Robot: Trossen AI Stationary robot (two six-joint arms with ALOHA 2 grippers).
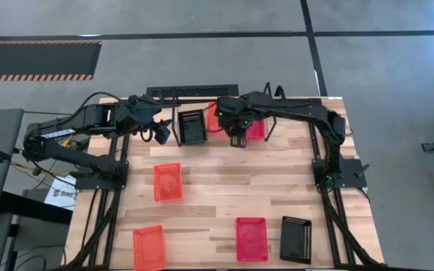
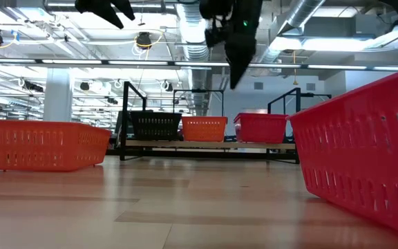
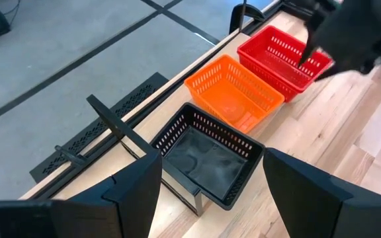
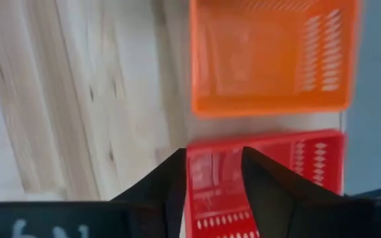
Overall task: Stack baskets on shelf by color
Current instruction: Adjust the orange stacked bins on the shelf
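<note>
High view from overhead is showing the wooden table [image 1: 224, 188] with the shelf [image 1: 224, 120] along its far edge, and I am placing everything from that shelf. Farthest from it, along the near edge, an orange basket [image 1: 148, 248], a red basket [image 1: 252, 239] and a black basket [image 1: 296, 239] are lying well apart from one another, each looking empty. Partway toward the shelf a second orange basket [image 1: 167, 181] is sitting alone with bare planks all round it, so the middle of the table is giving plenty of room to move.

On the shelf three baskets are standing in a row: a black one [image 3: 210, 155] at the left end, an orange one [image 3: 233, 92] beside it in the middle, a red one [image 3: 284, 58] at the right end. All three look empty.

The right gripper [image 1: 237, 139] is hanging just above the shelf's red basket, its fingers [image 4: 170, 182] parted and gripping nothing. The left gripper [image 1: 159, 132] is hovering just beside the shelf's black basket, its fingers [image 3: 137, 188] spread wide and empty.

Beyond the shelf, grey floor [image 1: 202, 60] with a hazard-striped strip [image 1: 36, 59] is stretching away; ducts and lamps are hanging from the ceiling.
</note>
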